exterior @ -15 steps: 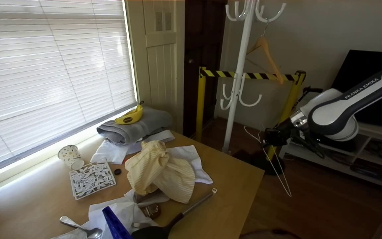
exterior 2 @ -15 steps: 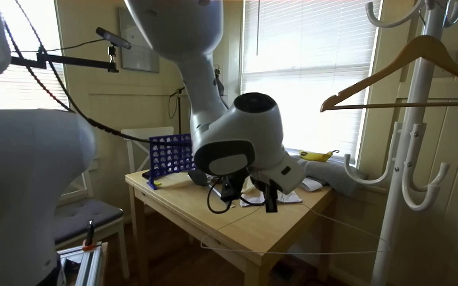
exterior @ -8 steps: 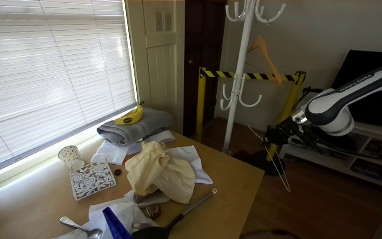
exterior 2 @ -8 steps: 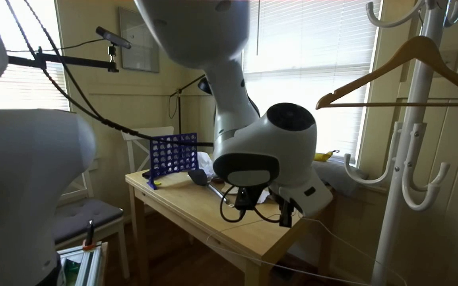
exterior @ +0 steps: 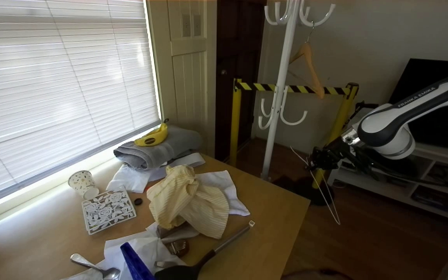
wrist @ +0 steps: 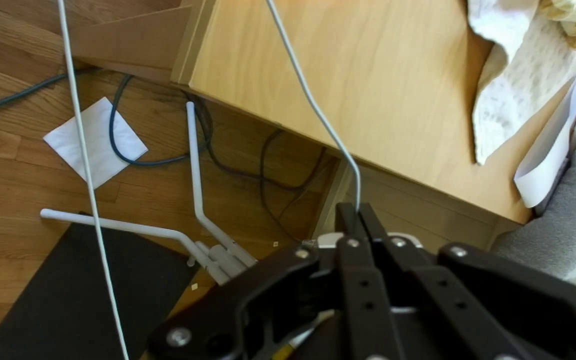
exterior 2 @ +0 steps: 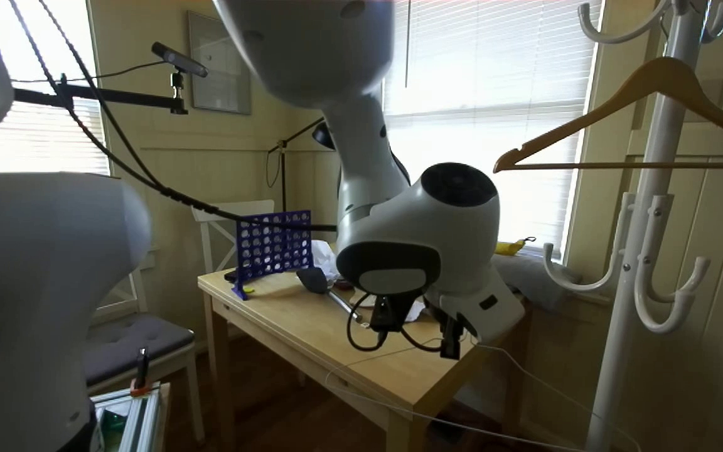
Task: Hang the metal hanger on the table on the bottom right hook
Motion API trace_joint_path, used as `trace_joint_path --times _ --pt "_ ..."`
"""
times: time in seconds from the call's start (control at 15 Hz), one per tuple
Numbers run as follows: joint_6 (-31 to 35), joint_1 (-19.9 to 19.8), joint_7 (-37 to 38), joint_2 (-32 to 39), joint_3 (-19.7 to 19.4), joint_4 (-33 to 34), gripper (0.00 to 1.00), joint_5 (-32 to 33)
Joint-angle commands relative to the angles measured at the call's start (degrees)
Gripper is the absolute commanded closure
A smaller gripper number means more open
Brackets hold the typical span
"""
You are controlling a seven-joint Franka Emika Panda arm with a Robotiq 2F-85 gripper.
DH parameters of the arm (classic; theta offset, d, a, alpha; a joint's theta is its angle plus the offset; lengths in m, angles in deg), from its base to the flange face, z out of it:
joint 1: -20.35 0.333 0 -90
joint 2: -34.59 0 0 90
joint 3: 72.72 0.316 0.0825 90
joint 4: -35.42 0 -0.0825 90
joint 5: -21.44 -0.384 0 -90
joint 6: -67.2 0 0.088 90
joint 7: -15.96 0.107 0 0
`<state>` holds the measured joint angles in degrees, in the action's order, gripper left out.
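The light-brown desk is strewn with household things. A crumpled yellow-striped cloth is heaped on it, and by pale window blinds a folded grey towel is topped by a yellow banana-shaped pouch. A patterned cup, a white openwork square, a spoon and a black-headed spatula are spread over the same wood; in an exterior view a blue perforated panel is seen standing upright there as well.

Behind the white coat stand, yellow-and-black tape is strung between two yellow posts, and a dark door is seen farther back. From an upper prong a wooden hanger is hung. A dark screen is seen above low white shelving. In the wrist view a white paper square is shown on the wooden floor.

The metal hanger is pinched in the end effector, whose fingers are pressed together on the wire. It is held in the air off the desk's corner, apart from the bottom right hook.
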<state>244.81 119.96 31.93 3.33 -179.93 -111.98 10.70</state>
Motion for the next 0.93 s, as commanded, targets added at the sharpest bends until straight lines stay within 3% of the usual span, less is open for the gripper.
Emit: trace_joint_path --times 0.0,0.27,0.47,0.87 --pt "-2.5 -1.9 -2.2 -1.1 -1.1 3.2 0.99 -1.3" --pt "-3.4 -3.4 -2.1 -2.7 -4.0 9.0 0.99 -1.2" --pt "-5.8 -1.4 -0.4 -4.6 -8.1 14.7 0.99 -1.6" --pt "-10.0 2.8 2.8 -8.7 -11.2 24.0 0.99 -1.8"
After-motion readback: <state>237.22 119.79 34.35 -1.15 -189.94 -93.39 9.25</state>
